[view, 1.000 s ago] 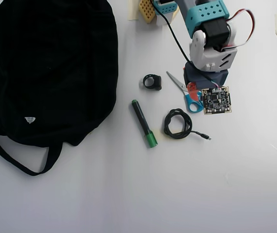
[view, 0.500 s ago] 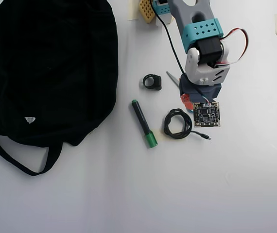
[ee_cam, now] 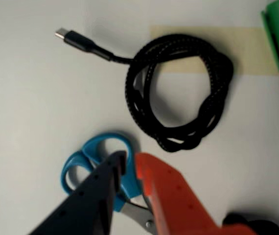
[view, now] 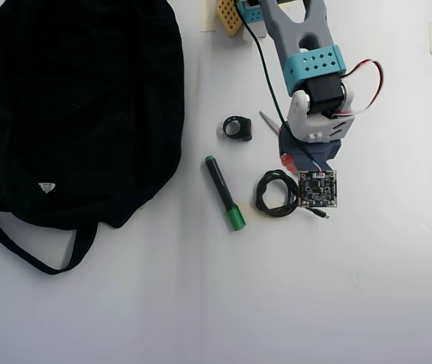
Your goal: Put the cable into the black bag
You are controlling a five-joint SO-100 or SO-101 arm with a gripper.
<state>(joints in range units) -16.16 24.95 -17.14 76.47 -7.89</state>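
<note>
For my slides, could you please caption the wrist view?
Closed tool above blue-handled scissors, the coiled cable lying just ahead.

A: Overhead view: fixed, straight down, far, whole table.
B: Wrist view: close, downward past the gripper. Both share the cable.

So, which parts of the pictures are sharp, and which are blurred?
Wrist view: cable fairly sharp, gripper soft, being near the lens. Overhead view: evenly lit, sharp overall; the bag is too dark for fabric detail.
</note>
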